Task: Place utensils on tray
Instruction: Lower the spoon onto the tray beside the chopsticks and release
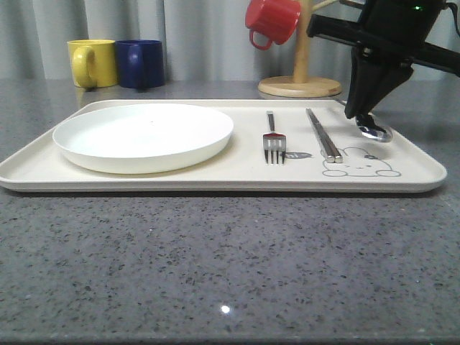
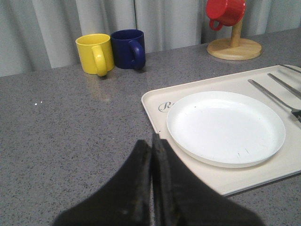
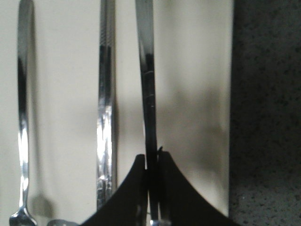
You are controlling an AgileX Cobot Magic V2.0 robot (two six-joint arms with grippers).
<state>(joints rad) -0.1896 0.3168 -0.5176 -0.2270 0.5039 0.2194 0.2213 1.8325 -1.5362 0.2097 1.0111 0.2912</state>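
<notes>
The cream tray (image 1: pixel 215 176) holds the white plate (image 1: pixel 144 135) on its left, then the fork (image 1: pixel 274 140) and the chopsticks (image 1: pixel 323 136). At its right end the spoon (image 1: pixel 375 131) is held roughly level just above the tray, near its bowl, in my right gripper (image 1: pixel 357 111). In the right wrist view that gripper (image 3: pixel 153 157) is shut on the thin spoon handle (image 3: pixel 145 56), which lies alongside the chopsticks (image 3: pixel 106 70) and the fork (image 3: pixel 23 94). My left gripper (image 2: pixel 152 141) is shut and empty over the grey table, beside the tray's corner (image 2: pixel 157 101) and the plate (image 2: pixel 225 127).
A yellow mug (image 1: pixel 92 62) and a blue mug (image 1: pixel 140 63) stand behind the tray at the back left. A wooden mug stand (image 1: pixel 300 86) with a red mug (image 1: pixel 272 20) hanging on it is at the back right. Grey speckled tabletop lies in front of the tray.
</notes>
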